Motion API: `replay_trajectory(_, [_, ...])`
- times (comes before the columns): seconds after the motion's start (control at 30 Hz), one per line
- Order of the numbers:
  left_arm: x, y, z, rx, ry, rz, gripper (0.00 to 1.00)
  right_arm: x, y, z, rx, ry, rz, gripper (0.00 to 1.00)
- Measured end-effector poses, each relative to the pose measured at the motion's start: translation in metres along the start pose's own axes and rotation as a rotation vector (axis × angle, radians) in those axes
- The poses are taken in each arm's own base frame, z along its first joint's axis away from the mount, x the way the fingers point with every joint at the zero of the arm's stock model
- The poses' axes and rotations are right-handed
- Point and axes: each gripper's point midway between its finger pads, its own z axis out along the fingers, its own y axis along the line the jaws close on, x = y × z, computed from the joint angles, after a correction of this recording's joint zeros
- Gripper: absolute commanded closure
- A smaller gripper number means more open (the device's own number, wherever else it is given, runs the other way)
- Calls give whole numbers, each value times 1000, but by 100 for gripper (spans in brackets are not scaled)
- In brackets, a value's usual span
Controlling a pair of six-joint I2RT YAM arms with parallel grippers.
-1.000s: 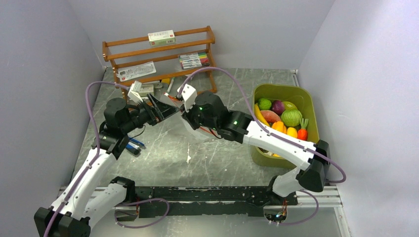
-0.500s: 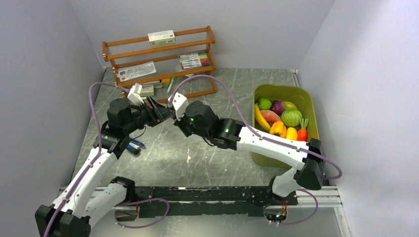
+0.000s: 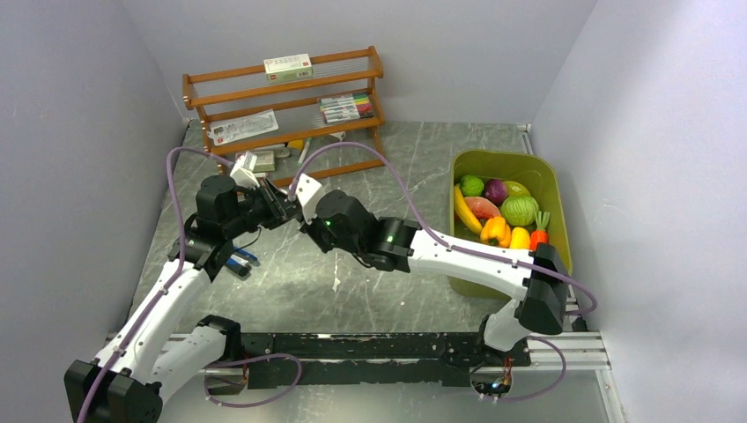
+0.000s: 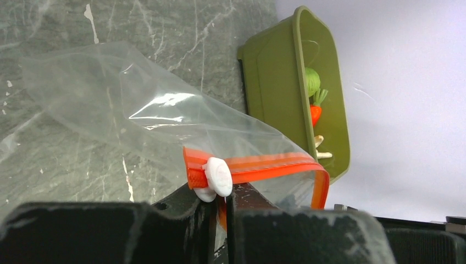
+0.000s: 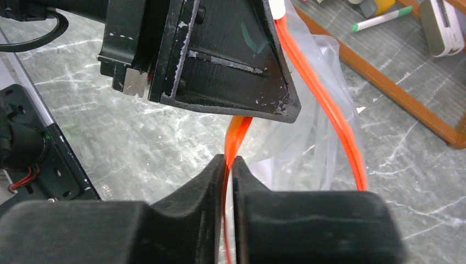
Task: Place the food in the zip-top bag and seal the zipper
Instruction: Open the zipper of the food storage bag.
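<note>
The zip-top bag (image 4: pixel 110 93) hangs clear and crinkled above the marble table, held between my two grippers. Its red-orange zipper (image 4: pixel 275 165) carries a white slider (image 4: pixel 218 176). My left gripper (image 4: pixel 221 206) is shut on the strip just below that slider. In the right wrist view the zipper (image 5: pixel 324 99) loops down, and my right gripper (image 5: pixel 228 165) is shut on one side of the strip, right under the left gripper's black finger (image 5: pixel 220 55). From above, both grippers (image 3: pixel 277 204) (image 3: pixel 299 198) meet at centre left. The food (image 3: pixel 502 216) lies in the olive-green bin (image 3: pixel 551 189).
A wooden rack (image 3: pixel 282 106) with markers, a box and packets stands at the back left. More pens lie by the left arm (image 3: pixel 236 260). The bin sits against the right wall. A rack rail (image 5: pixel 384 88) and a marker (image 5: pixel 379 18) are close behind the bag.
My right arm has come down a little with the bag's strip, and its gripper still sits against the left one. The left gripper's jaws have closed on the zipper.
</note>
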Motion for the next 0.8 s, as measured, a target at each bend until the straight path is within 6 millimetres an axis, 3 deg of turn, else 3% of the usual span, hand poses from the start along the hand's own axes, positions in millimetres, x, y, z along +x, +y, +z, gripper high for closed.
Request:
replay_trajectory(0.17, [2,2,0,-7,8,12,93,-6,1,-2,4,3,47,56])
replay_trajectory(0.43, [9,6,1,-14,42,7,93,-35,-3,-20,25,-8,141,55])
replay_trajectory(0.8, [13,7,-1,-17,61,1,93,-29,-38,-46,211,59,154,47])
